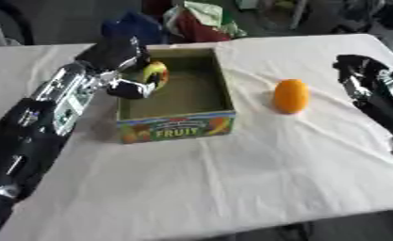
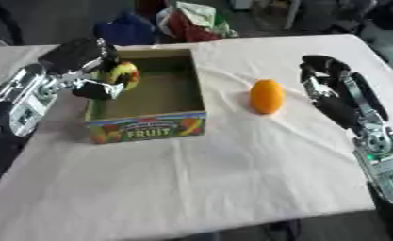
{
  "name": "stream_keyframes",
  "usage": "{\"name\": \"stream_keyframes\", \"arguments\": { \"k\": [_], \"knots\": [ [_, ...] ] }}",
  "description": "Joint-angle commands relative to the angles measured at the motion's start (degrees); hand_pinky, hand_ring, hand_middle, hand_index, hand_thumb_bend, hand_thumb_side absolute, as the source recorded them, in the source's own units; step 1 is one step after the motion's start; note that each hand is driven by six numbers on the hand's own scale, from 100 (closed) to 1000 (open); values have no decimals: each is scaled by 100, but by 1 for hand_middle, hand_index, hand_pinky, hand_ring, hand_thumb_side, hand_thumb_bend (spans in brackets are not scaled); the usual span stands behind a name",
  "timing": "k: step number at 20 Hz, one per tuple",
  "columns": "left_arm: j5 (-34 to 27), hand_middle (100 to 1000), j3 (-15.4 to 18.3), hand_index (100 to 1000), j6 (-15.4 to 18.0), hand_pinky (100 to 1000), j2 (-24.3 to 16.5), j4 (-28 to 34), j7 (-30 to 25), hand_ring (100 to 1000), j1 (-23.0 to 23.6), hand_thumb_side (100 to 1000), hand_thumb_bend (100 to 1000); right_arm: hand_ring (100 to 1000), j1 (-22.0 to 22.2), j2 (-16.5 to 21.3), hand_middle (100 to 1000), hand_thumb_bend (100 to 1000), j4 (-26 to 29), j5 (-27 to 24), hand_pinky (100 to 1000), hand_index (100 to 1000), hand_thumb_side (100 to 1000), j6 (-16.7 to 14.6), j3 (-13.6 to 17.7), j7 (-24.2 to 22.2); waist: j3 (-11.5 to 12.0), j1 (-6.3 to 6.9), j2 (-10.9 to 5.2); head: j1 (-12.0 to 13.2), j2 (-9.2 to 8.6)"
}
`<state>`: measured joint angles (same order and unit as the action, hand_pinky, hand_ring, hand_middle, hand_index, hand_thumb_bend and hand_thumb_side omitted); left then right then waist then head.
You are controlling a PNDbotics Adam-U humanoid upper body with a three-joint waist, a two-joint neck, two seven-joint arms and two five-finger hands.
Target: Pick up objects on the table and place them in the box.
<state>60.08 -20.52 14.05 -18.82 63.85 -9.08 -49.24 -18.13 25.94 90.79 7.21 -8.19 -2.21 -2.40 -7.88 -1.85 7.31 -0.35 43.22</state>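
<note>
Being carried over the box (image 1: 176, 126) for release, a yellow-red fruit (image 1: 156, 72) is being pinched by the left hand (image 1: 125, 59); right hand (image 2: 324, 75) is being kept beside the orange (image 2: 267, 96).

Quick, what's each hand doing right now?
Left hand: shut on a yellow-and-red fruit, over the box.
Right hand: holds nothing; fingers' state cannot be told.

The tabletop (image 1: 232, 179) is covered in off-white cloth. An orange fruit (image 1: 291, 96) is seen. The box (image 1: 176, 128) is olive-brown, with a colourful "FRUIT" front. A yellow-and-red, seemingly fruit-like object (image 2: 123, 74) is seen at the black left robot hand (image 2: 88, 59).
</note>
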Motion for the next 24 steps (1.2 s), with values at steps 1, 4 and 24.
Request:
{"name": "stream_keyframes", "arguments": {
  "k": [1, 4, 24],
  "knots": [
    [138, 455, -19, 560, 139, 613, 29, -106, -38, 487, -50, 429, 112, 861, -79, 74, 736, 100, 58, -36, 766, 843, 699, -12, 15, -21, -17, -9, -64, 12, -23],
    [197, 495, -49, 608, 266, 640, 48, -207, -189, 529, 9, 444, 165, 861, -80, 71, 736, 100, 56, -34, 766, 843, 699, -14, 17, -22, -17, -2, -57, 8, -22],
    [-2721, 628, 654, 796, -1055, 660, -1102, 2350, 166, 619, 861, 618, 366, 860, -393, 967, 752, 100, -82, 196, 770, 876, 606, -32, -140, -115, 251, -30, -52, -215, -66]
  ]
}}
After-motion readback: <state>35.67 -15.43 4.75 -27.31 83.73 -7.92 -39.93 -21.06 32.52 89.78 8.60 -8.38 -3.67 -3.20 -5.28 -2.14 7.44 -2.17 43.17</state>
